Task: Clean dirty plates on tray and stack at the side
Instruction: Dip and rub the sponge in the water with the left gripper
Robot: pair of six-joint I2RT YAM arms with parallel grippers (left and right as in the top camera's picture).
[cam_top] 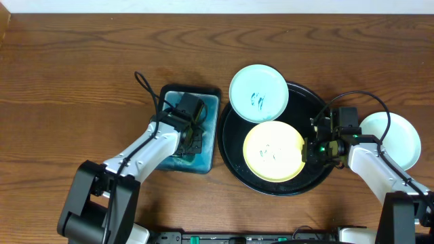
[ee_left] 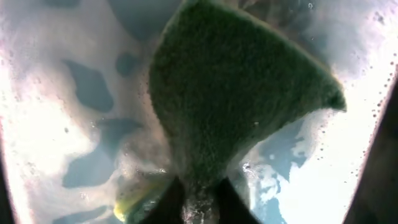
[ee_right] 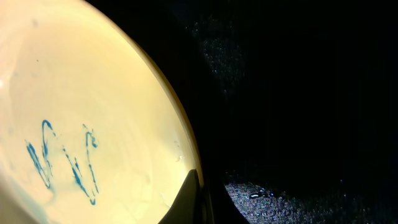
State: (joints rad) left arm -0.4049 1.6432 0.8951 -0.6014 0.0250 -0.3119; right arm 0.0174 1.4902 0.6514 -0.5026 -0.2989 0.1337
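**Item 1: yellow plate** [cam_top: 273, 150]
- Location: lying flat on the tray [cam_top: 230, 139], toward its front half.
- Look: glossy cream-yellow face carrying a thin teal scribble [ee_right: 62, 162] of zigzag strokes.
- Handling (judged): light, stiff plastic that is likely slick once wet. The thin raised rim is offering the best hold. The plate is probably needing to be pinned at the edge so it is not skating on the tray during a scrub.

**Item 2: mint plate** [cam_top: 258, 93]
- Location: overhanging the tray's rear-left rim.
- Look: showing a darker teal mark near its centre.
- Handling: same as item 1.

**Item 3: white plate** [cam_top: 397, 135]
- Location: sitting on the table [cam_top: 81, 68] just right of the tray, partly under the right arm.
- Look: showing no marks.

**Right gripper** [ee_right: 200, 199]
- Resting at the yellow plate's right rim with its fingers drawn together. Whether the rim is pinched between them is not showing.

**Left gripper** [ee_left: 199, 199]
- Sitting down in the basin [cam_top: 203, 90] left of the tray, in sudsy blue water.
- Clamping 1 corner of a green sponge [ee_left: 236, 93].
- Handling (judged): the sponge is soft and waterlogged, and likely to be dripping when lifted across to the tray.
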